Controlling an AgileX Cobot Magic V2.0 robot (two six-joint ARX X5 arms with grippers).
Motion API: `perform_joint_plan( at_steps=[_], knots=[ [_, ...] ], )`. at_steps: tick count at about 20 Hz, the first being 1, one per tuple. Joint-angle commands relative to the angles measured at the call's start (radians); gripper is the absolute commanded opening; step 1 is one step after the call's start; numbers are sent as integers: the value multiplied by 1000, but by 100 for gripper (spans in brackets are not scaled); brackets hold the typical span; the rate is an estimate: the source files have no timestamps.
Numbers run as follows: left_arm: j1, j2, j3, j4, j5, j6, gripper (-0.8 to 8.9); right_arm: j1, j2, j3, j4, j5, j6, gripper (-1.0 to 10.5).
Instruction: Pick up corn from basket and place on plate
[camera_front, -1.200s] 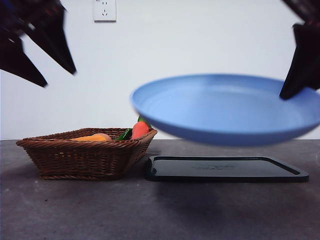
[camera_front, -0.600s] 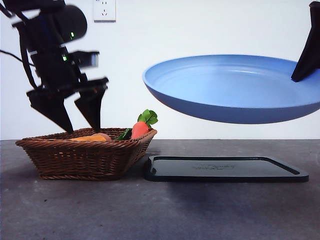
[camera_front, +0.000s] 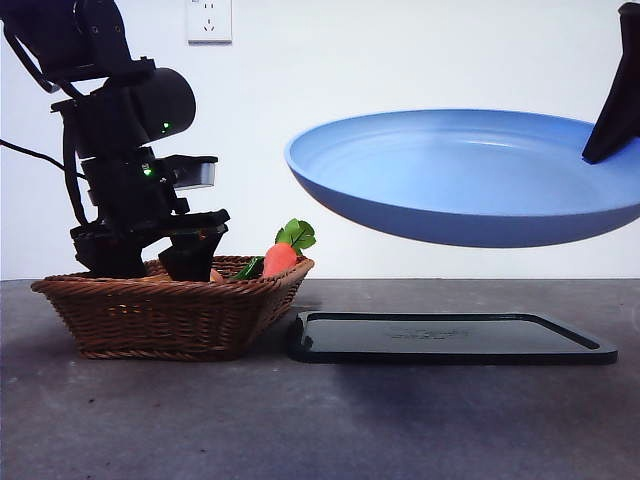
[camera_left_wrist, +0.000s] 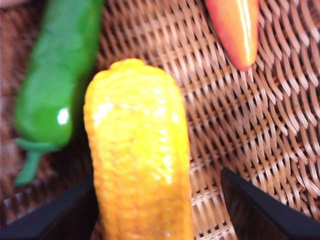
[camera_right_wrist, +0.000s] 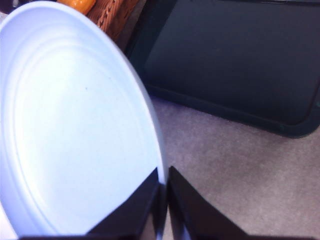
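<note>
In the left wrist view the yellow ridged corn (camera_left_wrist: 137, 160) lies on the woven floor of the basket (camera_left_wrist: 240, 110). My left gripper (camera_left_wrist: 157, 200) is open, with one jaw on each side of the cob and a gap on one side. From the front, that gripper (camera_front: 150, 265) reaches down inside the brown basket (camera_front: 170, 315) and hides the corn. My right gripper (camera_right_wrist: 162, 180) is shut on the rim of the light-blue plate (camera_right_wrist: 75, 125). It holds the plate (camera_front: 460, 180) tilted in the air above the table, at the right.
A red-orange carrot (camera_front: 279, 258) with green leaves and a green pepper (camera_left_wrist: 55, 85) also lie in the basket. A flat black tray (camera_front: 450, 335) rests on the grey table under the raised plate, right beside the basket.
My left arm has come down from the upper left, and its jaws now reach inside the basket around the corn. The plate rose slightly, then held still.
</note>
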Motion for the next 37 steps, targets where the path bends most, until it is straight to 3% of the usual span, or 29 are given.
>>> perform_joint_plan(
  at_steps=[1, 6, 12, 18, 22, 26, 29, 37],
  knots=[
    [-3, 24, 21, 3, -5, 7, 282, 1, 4, 16, 11, -6, 18, 2],
    [-3, 23, 22, -28, -5, 3, 179, 1, 5, 16, 14, 1, 19, 2],
    [-3, -37, 41, -31, 7, -43, 178, 1, 16, 16, 10, 1, 56, 2],
    [-31, -219, 87, -23, 147, -99, 178, 1, 125, 16, 28, 0, 63, 2],
    [-110, -294, 97, -23, 242, -103, 178, 1, 242, 16, 114, -10, 109, 2],
    [-238, -269, 97, -18, 267, -94, 178, 1, 330, 16, 208, -45, 168, 2],
    [-318, -208, 97, -1, 266, -66, 178, 1, 347, 16, 222, -64, 168, 2],
    [-397, -42, 97, -5, 264, -31, 219, 1, 347, 16, 220, -63, 168, 2]
  ],
)
